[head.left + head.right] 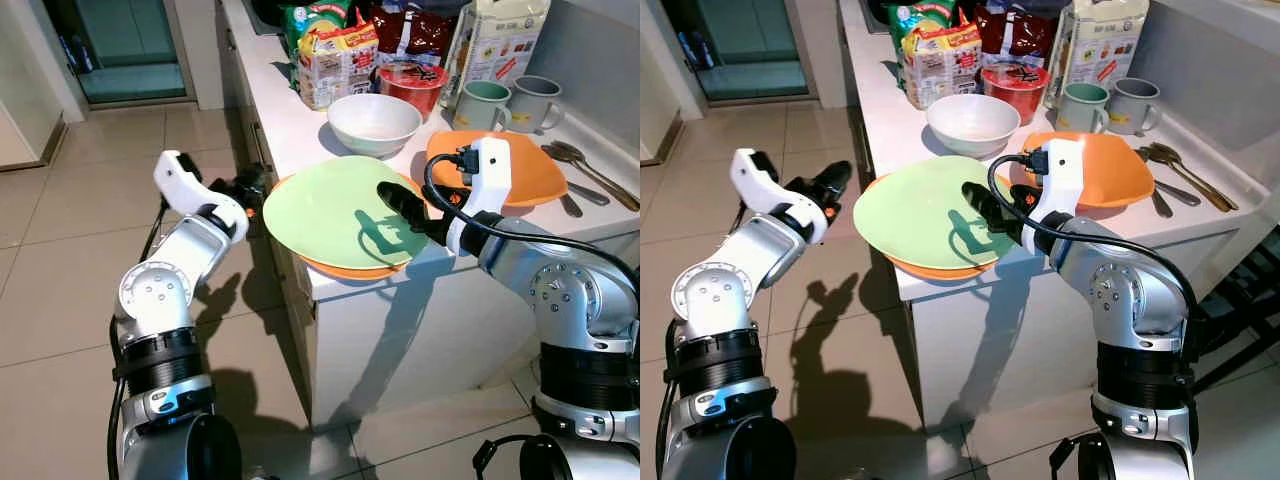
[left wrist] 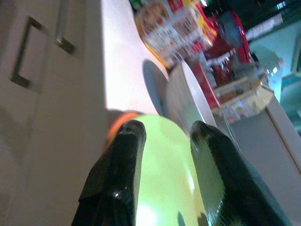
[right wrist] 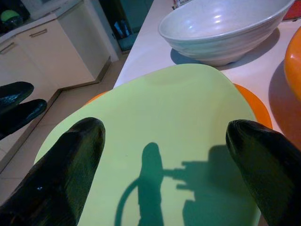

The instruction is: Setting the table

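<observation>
A light green plate (image 1: pixel 335 210) lies on an orange plate (image 1: pixel 350 270) at the near left corner of the white counter (image 1: pixel 290 120), overhanging its edge a little. My right gripper (image 1: pixel 397 205) hovers open just over the green plate's right side and casts a shadow on it. In the right wrist view its fingers (image 3: pixel 56 174) stand wide apart above the green plate (image 3: pixel 155 108). My left gripper (image 1: pixel 250 187) is open beside the counter, level with the plates' left rim. The left wrist view has the green plate (image 2: pixel 164 179) just beyond its fingers (image 2: pixel 120 160).
Behind the plates stand a white bowl (image 1: pixel 375 122), a second orange plate (image 1: pixel 525 165), two mugs (image 1: pixel 482 104), spoons (image 1: pixel 590 175), a red cup (image 1: pixel 410 85) and food packets (image 1: pixel 338 60). Cabinet fronts drop below the counter edge. Tiled floor (image 1: pixel 80 230) lies open to the left.
</observation>
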`<state>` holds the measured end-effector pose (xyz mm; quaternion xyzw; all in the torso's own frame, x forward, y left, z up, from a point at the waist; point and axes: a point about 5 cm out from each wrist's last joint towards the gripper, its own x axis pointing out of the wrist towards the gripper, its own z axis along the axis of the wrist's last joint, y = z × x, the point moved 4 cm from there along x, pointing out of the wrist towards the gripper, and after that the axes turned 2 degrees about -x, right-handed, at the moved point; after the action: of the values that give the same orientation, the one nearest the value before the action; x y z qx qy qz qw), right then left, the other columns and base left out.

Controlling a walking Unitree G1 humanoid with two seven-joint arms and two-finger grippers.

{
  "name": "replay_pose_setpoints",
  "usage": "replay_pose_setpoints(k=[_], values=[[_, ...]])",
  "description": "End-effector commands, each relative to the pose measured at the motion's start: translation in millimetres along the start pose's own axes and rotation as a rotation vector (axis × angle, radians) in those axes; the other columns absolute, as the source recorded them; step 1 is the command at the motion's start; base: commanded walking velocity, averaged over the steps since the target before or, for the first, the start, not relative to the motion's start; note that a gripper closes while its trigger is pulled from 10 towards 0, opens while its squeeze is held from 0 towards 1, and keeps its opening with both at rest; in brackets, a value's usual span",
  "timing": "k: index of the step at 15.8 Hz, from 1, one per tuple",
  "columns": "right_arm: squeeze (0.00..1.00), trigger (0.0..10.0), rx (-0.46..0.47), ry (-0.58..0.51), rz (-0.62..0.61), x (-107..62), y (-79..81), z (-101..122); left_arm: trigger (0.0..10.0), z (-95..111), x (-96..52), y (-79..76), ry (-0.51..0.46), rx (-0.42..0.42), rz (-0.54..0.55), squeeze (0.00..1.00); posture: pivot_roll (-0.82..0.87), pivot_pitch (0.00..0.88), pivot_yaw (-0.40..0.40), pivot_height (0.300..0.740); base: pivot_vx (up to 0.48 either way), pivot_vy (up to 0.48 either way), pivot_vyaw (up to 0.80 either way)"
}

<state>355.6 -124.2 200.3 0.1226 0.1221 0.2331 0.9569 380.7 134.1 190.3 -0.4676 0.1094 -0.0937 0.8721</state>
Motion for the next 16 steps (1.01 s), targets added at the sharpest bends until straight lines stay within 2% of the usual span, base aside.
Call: replay_pose_setpoints(k=[1, 4, 5, 6, 7, 9, 10, 11, 13, 16], values=[[0.0, 10.0, -0.012, -0.014, 0.007, -2.9, 0.9, 2.0, 10.0, -7.4, -0.6, -5.1, 0.027, 0.016, -0.026, 0.0, 0.01, 0.0, 0.018, 0.74, 0.0, 0.0, 0.0], [0.0, 10.0, -0.016, -0.018, 0.019, -4.5, 3.0, 2.4, 10.0, -0.6, -4.6, 12.8, -0.02, 0.126, 0.05, 0.0, 0.01, 0.0, 0.019, 0.74, 0.0, 0.0, 0.0], [0.0, 10.0, -0.02, -0.012, 0.035, -6.8, 4.7, 0.6, 10.0, 8.9, -10.6, 28.1, -0.045, 0.248, 0.116, 0.0, 0.01, 0.0, 0.019, 0.74, 0.0, 0.0, 0.0], [0.0, 10.0, -0.027, -0.008, 0.044, -8.7, 5.4, -0.8, 10.0, 14.0, -15.7, 37.4, -0.044, 0.291, 0.147, 0.0, 0.01, 0.0, 0.019, 0.74, 0.0, 0.0, 0.0], [0.0, 10.0, -0.118, 0.023, 0.041, -10.7, 4.0, -6.5, 10.0, 18.1, -24.3, 42.6, -0.026, 0.321, 0.137, 0.0, 0.01, 0.0, 0.015, 0.74, 0.0, 0.0, 0.0], [0.0, 10.0, -0.224, 0.056, 0.024, -7.0, 2.1, -16.4, 10.0, 18.8, -28.6, 44.0, -0.016, 0.345, 0.125, 0.0, 0.01, 0.0, 0.01, 0.74, 0.0, 0.0, 0.0], [0.0, 10.0, -0.279, 0.067, -0.007, -1.4, -1.6, -22.5, 10.0, 19.6, -29.4, 51.6, -0.022, 0.382, 0.162, 0.0, 0.02, 0.0, 0.005, 0.74, 0.0, 0.0, 0.0], [0.0, 10.0, -0.289, 0.059, -0.017, 2.8, -2.2, -23.4, 10.0, 19.7, -29.0, 57.2, -0.033, 0.397, 0.195, 0.0, 0.02, 0.0, 0.001, 0.74, 0.0, 0.0, 0.0], [0.0, 10.0, -0.281, 0.021, -0.015, 8.4, 0.5, -16.6, 10.0, 19.4, -27.7, 63.0, -0.055, 0.375, 0.229, 0.0, 0.02, 0.0, -0.002, 0.74, 0.0, 0.0, 0.0], [0.0, 10.0, -0.301, -0.007, -0.034, 14.0, -3.3, -12.8, 10.0, 11.2, -22.6, 76.8, -0.04, 0.419, 0.295, 0.0, 0.02, 0.0, -0.003, 0.74, 0.0, 0.0, 0.0]])
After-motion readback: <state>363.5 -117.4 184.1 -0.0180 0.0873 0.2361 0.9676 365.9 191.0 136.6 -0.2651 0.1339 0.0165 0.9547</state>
